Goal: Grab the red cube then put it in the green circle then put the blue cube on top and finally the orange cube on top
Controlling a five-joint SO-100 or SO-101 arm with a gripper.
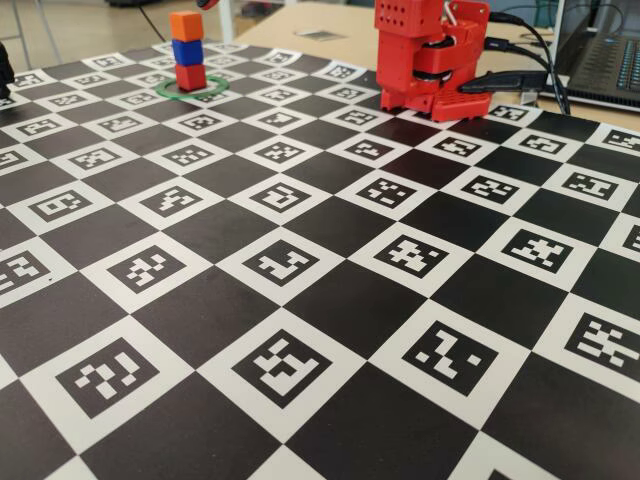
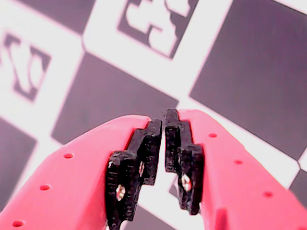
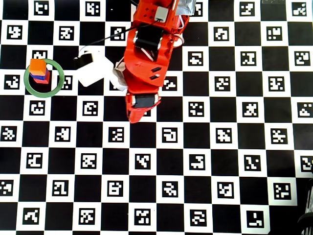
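Three cubes stand stacked inside the green circle [image 1: 170, 93] at the far left of the fixed view: the red cube [image 1: 190, 76] at the bottom, the blue cube [image 1: 187, 51] on it, the orange cube [image 1: 185, 26] on top. From overhead the orange cube [image 3: 37, 66] covers most of the stack inside the green circle [image 3: 61, 78]. My gripper [image 2: 163, 127] is shut with nothing between its black pads, high over the checkered board. In the overhead view the gripper [image 3: 132, 116] sits well to the right of the stack, on the folded red arm [image 1: 430, 55].
Most of the table is a black-and-white marker board [image 3: 195, 161]. A white camera mount with a cable is held up on the arm. A laptop [image 1: 600, 50] and cables sit behind the arm at the back right.
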